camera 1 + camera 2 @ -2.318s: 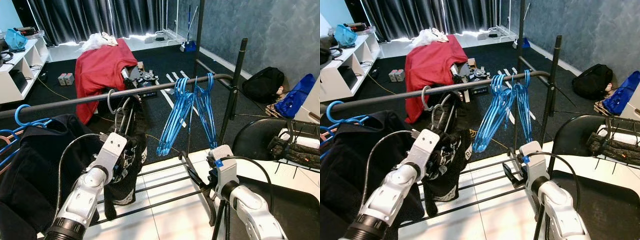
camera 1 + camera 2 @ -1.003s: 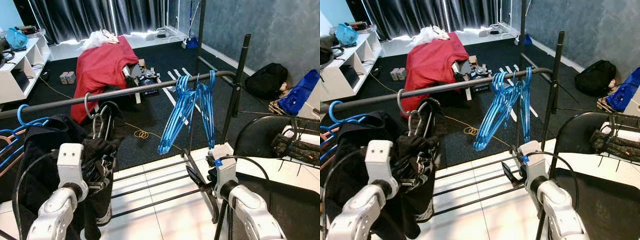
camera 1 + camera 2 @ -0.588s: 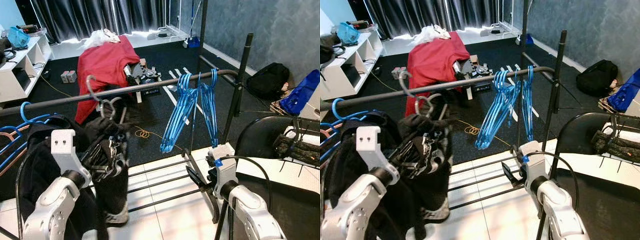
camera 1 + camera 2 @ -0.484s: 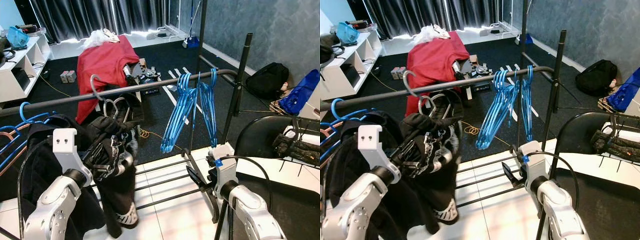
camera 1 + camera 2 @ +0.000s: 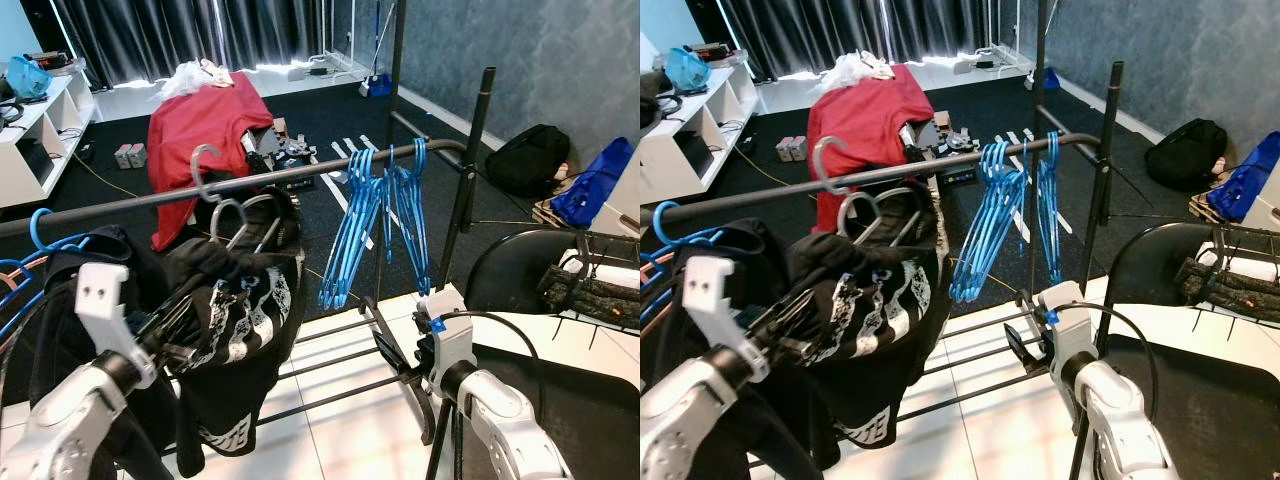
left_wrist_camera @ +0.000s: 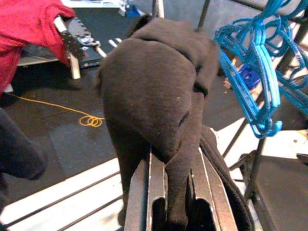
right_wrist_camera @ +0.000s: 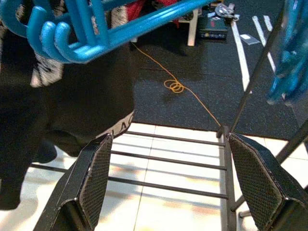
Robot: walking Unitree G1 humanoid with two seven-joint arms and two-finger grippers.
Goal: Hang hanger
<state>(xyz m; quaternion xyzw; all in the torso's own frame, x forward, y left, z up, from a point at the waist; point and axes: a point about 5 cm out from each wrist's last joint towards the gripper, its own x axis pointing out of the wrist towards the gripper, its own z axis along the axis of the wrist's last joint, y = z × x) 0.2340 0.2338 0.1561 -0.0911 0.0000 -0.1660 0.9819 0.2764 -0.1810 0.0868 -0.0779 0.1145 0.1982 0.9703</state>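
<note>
One hanger (image 5: 215, 190) hook now higher, nearer rail (image 5: 300, 178).

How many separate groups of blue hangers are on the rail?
2: a bunch of blue hangers near the right end of the rail, and blue hangers at its far left, some possibly hidden by dark clothes.

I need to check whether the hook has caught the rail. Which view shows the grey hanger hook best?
The left eye view: the grey hanger hook stands clear against the rail. The right eye view shows much the same. The left wrist view shows the left gripper clamping the black garment.
</note>
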